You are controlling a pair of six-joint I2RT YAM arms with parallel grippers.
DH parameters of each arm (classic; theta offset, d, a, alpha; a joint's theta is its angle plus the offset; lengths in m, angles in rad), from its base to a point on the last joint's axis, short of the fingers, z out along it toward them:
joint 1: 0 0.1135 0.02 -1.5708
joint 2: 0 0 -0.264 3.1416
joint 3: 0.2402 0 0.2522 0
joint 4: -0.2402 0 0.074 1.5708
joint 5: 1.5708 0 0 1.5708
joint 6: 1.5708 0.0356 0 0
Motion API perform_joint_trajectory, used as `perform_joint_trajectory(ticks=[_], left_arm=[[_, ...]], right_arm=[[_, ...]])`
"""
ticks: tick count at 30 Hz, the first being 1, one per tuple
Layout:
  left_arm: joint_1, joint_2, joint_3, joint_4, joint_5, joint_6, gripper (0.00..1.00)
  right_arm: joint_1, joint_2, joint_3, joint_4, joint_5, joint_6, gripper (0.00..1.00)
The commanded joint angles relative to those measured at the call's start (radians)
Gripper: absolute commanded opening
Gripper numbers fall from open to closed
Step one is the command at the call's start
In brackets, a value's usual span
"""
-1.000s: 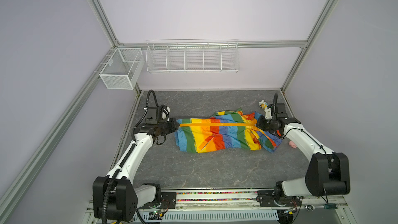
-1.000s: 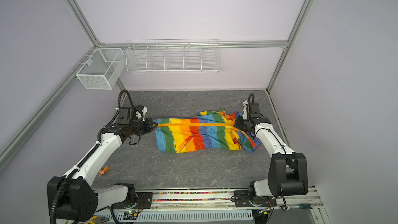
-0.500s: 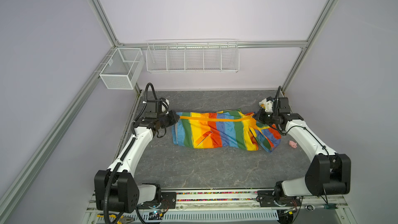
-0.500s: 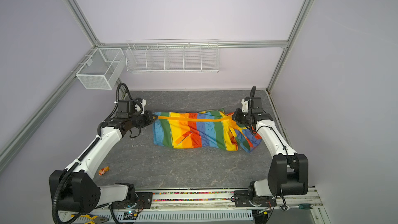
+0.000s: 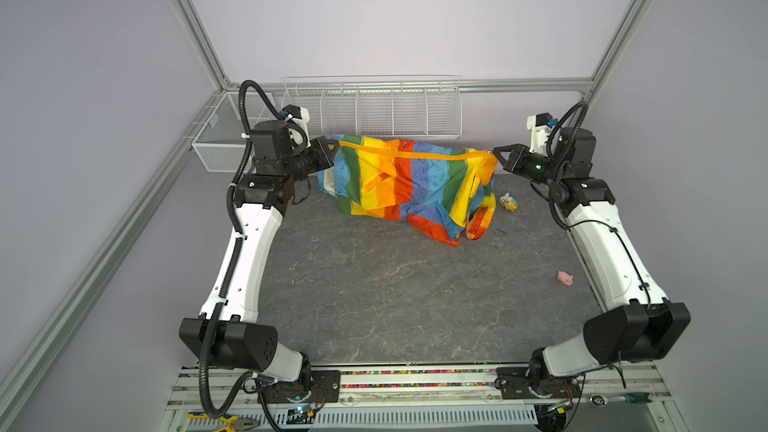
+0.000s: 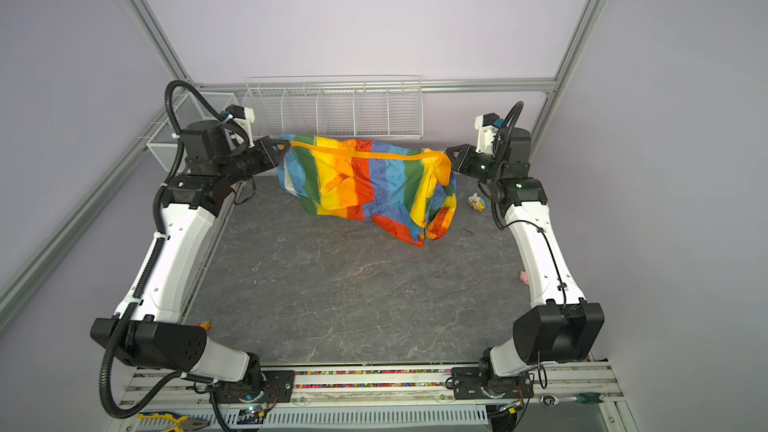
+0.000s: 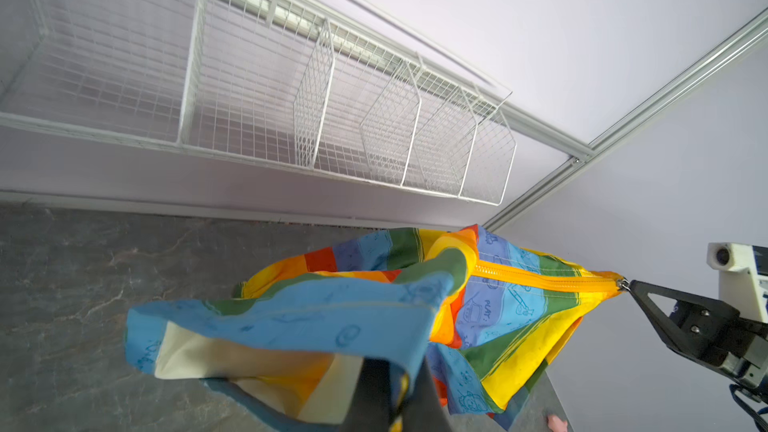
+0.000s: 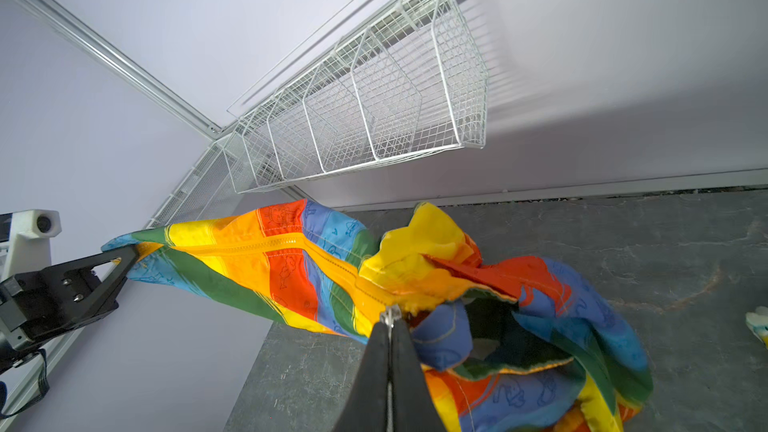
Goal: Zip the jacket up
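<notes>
The jacket hangs between left hand and right hand

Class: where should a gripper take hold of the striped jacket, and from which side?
Pinch the jacket at both zipper ends: metal pull from the right, hem corner from the left. The zipper runs sideways, so end-on grips keep it taut.

The thin rainbow-striped hooded jacket hangs stretched between my left end effector and right end effector, orange zipper taut along its top edge.
</notes>
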Motion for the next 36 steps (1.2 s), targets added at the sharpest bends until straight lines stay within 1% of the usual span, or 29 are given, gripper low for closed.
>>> perform_joint_trajectory(ticks=[1, 5, 9, 11, 13, 14, 15, 16, 17, 18, 20, 21, 23, 24, 27, 28, 30, 31, 32, 33, 34, 35, 36], left_arm=[[0.004, -0.104, -0.189, 0.025, -0.018, -0.012, 0.00], [0.006, -0.266, -0.512, 0.095, -0.045, -0.077, 0.00], [0.006, -0.386, -0.815, 0.147, -0.068, -0.149, 0.00], [0.006, -0.430, -0.930, 0.170, -0.085, -0.178, 0.00], [0.006, -0.464, -1.016, 0.166, -0.116, -0.202, 0.00], [0.006, -0.482, -1.052, 0.163, -0.125, -0.214, 0.00], [0.006, -0.496, -1.084, 0.160, -0.137, -0.227, 0.04], [0.006, -0.512, -1.109, 0.155, -0.151, -0.237, 0.08], [0.006, -0.529, -1.129, 0.144, -0.170, -0.244, 0.17], [0.006, -0.543, -1.142, 0.130, -0.190, -0.248, 0.30], [0.006, -0.568, -1.145, 0.087, -0.232, -0.243, 0.46], [0.006, -0.578, -1.137, 0.061, -0.251, -0.239, 0.54], [0.006, -0.596, -1.107, 0.012, -0.290, -0.226, 0.64], [0.006, -0.607, -1.085, -0.013, -0.312, -0.221, 0.85], [0.006, -0.646, -1.022, -0.060, -0.368, -0.202, 0.90], [0.006, -0.660, -1.002, -0.066, -0.385, -0.191, 0.90], [0.006, -0.699, -0.963, -0.055, -0.437, -0.148, 0.94], [0.006, -0.715, -0.950, -0.033, -0.458, -0.121, 0.96], [0.006, -0.746, -0.940, 0.000, -0.481, -0.083, 0.97], [0.005, -0.764, -0.938, 0.057, -0.487, -0.033, 0.99], [0.006, -0.779, -0.940, 0.114, -0.493, -0.005, 1.00], [0.005, -0.790, -0.934, 0.162, -0.504, 0.022, 1.00], [0.006, -0.801, -0.925, 0.205, -0.515, 0.054, 1.00]], right_arm=[[-0.002, -0.063, -0.126, 0.036, -0.051, -0.023, 0.07], [0.001, -0.169, -0.376, 0.047, -0.042, -0.041, 0.07], [0.013, -0.262, -0.629, 0.053, -0.050, -0.050, 0.07], [0.025, -0.282, -0.741, 0.048, -0.056, -0.057, 0.11], [0.044, -0.299, -0.824, 0.044, -0.036, -0.062, 0.13], [0.052, -0.309, -0.863, 0.047, -0.024, -0.062, 0.17], [0.056, -0.319, -0.895, 0.047, -0.012, -0.059, 0.23], [0.056, -0.330, -0.918, 0.042, 0.006, -0.056, 0.25], [0.056, -0.344, -0.936, 0.033, 0.027, -0.054, 0.28], [0.056, -0.361, -0.946, 0.022, 0.044, -0.056, 0.33], [0.057, -0.389, -0.940, -0.021, 0.096, -0.058, 0.44], [0.055, -0.403, -0.924, -0.050, 0.124, -0.065, 0.50], [0.055, -0.425, -0.881, -0.107, 0.187, -0.076, 0.64], [0.055, -0.435, -0.851, -0.137, 0.217, -0.086, 0.70], [0.055, -0.449, -0.764, -0.198, 0.320, -0.107, 0.85], [0.054, -0.449, -0.734, -0.215, 0.356, -0.111, 0.88], [0.052, -0.455, -0.664, -0.226, 0.450, -0.104, 0.90], [0.052, -0.458, -0.644, -0.220, 0.515, -0.077, 0.90], [0.052, -0.458, -0.619, -0.218, 0.616, -0.036, 0.90], [0.050, -0.458, -0.594, -0.216, 0.713, 0.004, 0.92], [0.043, -0.457, -0.570, -0.209, 0.728, 0.016, 0.93], [0.043, -0.456, -0.559, -0.170, 0.735, -0.001, 0.90], [0.043, -0.457, -0.554, -0.134, 0.751, -0.016, 0.90]])
